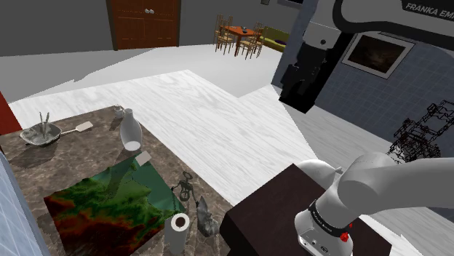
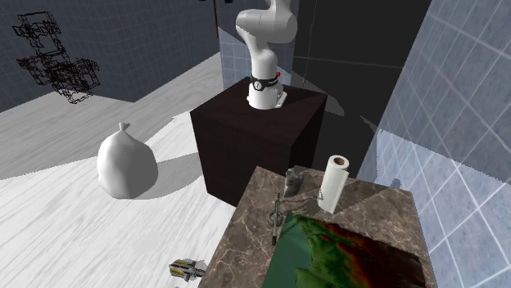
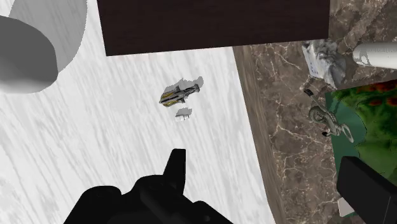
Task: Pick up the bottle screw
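One pale floor [image 1: 218,109] runs wide and bare beside one marble table [image 1: 73,156], leaving open room along the table's long edge. One dark box stand [image 2: 254,139] carries the single white arm [image 2: 264,41] and stands just beside the table's end. The second exterior view adds one white sack [image 2: 125,164] on the floor, well apart from the table. One green and red mat [image 1: 102,204] covers much of the tabletop. The shoulder view shows one white vase [image 1: 130,131] and one bowl [image 1: 40,135] at the table's far end. Near the stand end are one paper roll [image 2: 334,182], upright, and one grey lump [image 2: 293,178]. The one bottle screw [image 3: 327,119] lies at the mat's edge, on the narrow marble strip near the table's floor-side edge. The wrist view shows one small yellow-grey object [image 3: 181,93] on the floor. The gripper [image 3: 262,162] hangs over floor and table edge, fingers wide apart, holding nothing.
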Robot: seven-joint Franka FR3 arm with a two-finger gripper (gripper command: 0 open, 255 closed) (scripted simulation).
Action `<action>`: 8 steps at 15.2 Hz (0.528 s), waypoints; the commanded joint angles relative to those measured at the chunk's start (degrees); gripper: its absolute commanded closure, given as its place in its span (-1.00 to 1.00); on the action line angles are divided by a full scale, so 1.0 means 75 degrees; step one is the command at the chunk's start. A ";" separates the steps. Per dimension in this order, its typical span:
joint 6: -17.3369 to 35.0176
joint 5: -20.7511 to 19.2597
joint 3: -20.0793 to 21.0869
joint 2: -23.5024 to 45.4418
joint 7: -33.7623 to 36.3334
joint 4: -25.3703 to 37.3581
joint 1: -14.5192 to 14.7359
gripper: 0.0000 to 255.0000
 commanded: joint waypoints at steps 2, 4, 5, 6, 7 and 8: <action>0.0185 0.0032 0.0066 0.0183 0.0005 -0.0062 0.0046 -1.00; 0.0552 0.0091 0.0199 0.0569 0.0015 -0.0161 0.0136 -1.00; 0.0734 0.0117 0.0265 0.0773 0.0020 -0.0199 0.0181 -1.00; 0.0914 0.0141 0.0332 0.0983 0.0026 -0.0229 0.0225 -1.00; 0.1092 0.0164 0.0399 0.1199 0.0032 -0.0250 0.0268 -1.00; 0.1268 0.0184 0.0468 0.1421 0.0039 -0.0264 0.0309 -1.00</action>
